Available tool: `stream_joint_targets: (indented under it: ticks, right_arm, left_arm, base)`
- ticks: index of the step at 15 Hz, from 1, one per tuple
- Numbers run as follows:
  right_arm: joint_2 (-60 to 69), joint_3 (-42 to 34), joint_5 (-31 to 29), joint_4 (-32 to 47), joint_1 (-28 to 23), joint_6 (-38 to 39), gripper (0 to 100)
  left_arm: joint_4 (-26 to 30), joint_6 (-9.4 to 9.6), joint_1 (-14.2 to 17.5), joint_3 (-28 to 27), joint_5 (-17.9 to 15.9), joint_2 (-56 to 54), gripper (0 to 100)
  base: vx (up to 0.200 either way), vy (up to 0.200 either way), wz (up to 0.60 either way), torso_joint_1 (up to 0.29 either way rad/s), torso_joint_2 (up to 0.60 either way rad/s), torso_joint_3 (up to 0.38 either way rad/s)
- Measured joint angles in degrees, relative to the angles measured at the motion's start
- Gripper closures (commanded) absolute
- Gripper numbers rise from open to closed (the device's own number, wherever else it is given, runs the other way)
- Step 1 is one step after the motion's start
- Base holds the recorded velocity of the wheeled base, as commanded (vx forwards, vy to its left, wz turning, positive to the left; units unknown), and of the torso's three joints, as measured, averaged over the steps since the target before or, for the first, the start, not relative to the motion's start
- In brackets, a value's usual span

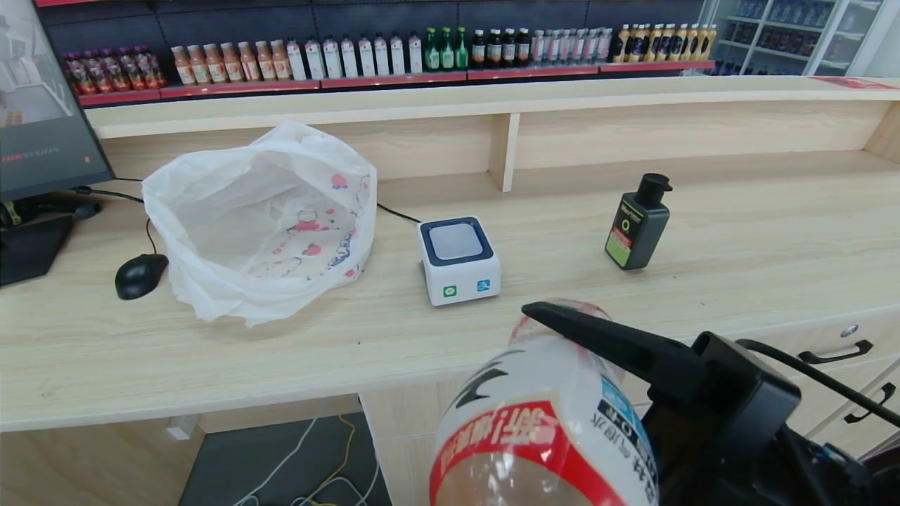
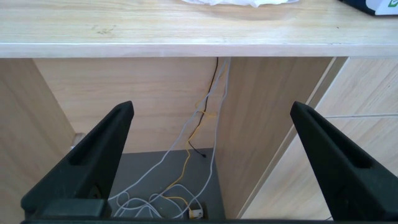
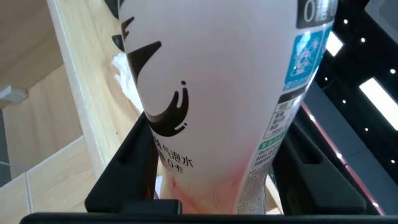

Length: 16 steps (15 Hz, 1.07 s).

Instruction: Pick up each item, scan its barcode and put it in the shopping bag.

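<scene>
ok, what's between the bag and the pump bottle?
The scanner, standing apart from both bag and pump bottle; the head view shows it.

One shopping bag (image 1: 260,218), one scanner (image 1: 458,260), one pump bottle (image 1: 637,225), one drink bottle (image 1: 541,436)

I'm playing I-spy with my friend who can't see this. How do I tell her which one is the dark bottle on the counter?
Find the long wooden counter, then look right of the white shopping bag and the small white scanner box. The dark bottle stands there alone, upright. Its black pump top sets it apart from the clear, red-banded bottle in the right gripper.
</scene>
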<state>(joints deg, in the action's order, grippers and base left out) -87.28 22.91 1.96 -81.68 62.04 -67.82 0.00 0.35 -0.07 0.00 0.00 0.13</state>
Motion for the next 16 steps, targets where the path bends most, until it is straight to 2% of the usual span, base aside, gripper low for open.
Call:
stream_joint_targets:
  ticks: [1,4,16]
  right_arm:
    - [-0.12,0.00,-0.02,-0.02,0.20,-1.32,100]
    - [0.00,-1.30,0.04,-0.05,0.56,-11.50,100]
    - [0.74,-0.56,0.52,-0.22,1.85,-26.88,100]
  left_arm:
    - [0.00,0.00,0.00,0.00,0.00,0.00,0]
    - [0.00,0.00,0.00,0.00,0.00,0.00,0]
    - [0.00,-0.02,0.00,0.00,0.00,0.00,0]
  base:
    - [0.000,0.000,0.00,0.000,0.00,0.000]
    - [0.000,0.000,0.00,0.000,0.00,0.000]
    - [0.000,0.000,0.00,0.000,0.00,0.000]
